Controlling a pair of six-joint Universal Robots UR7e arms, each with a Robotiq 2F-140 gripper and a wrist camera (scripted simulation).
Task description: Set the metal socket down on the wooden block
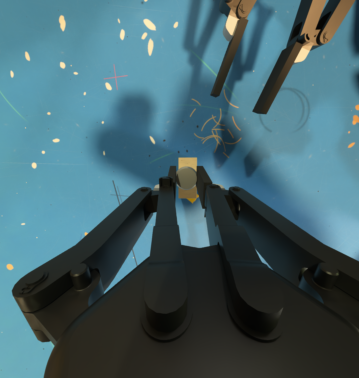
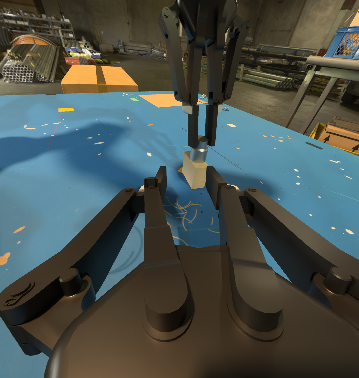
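The metal socket [image 1: 186, 178] is a stepped silver cylinder, held upright by its narrow top in my left gripper [image 1: 186, 173], which is shut on it. In the right wrist view the socket [image 2: 198, 153] hangs from the left gripper [image 2: 202, 141], with its wide base at the top face of the wooden block [image 2: 196, 173]; contact cannot be told. The pale block [image 1: 187, 161] stands on the blue table [image 2: 72, 184]. My right gripper [image 2: 186, 170] is open and empty, just in front of the block, and it also shows in the left wrist view [image 1: 237, 103].
A yellow tape mark [image 2: 180, 169] pokes out from under the block. Orange curled marks [image 2: 182, 210] lie under my right gripper. An orange patch [image 2: 162, 100] and small bolts [image 2: 225, 108] lie near the table's far edge. A cardboard box [image 2: 99, 78] and a metal frame [image 2: 317, 81] stand beyond it.
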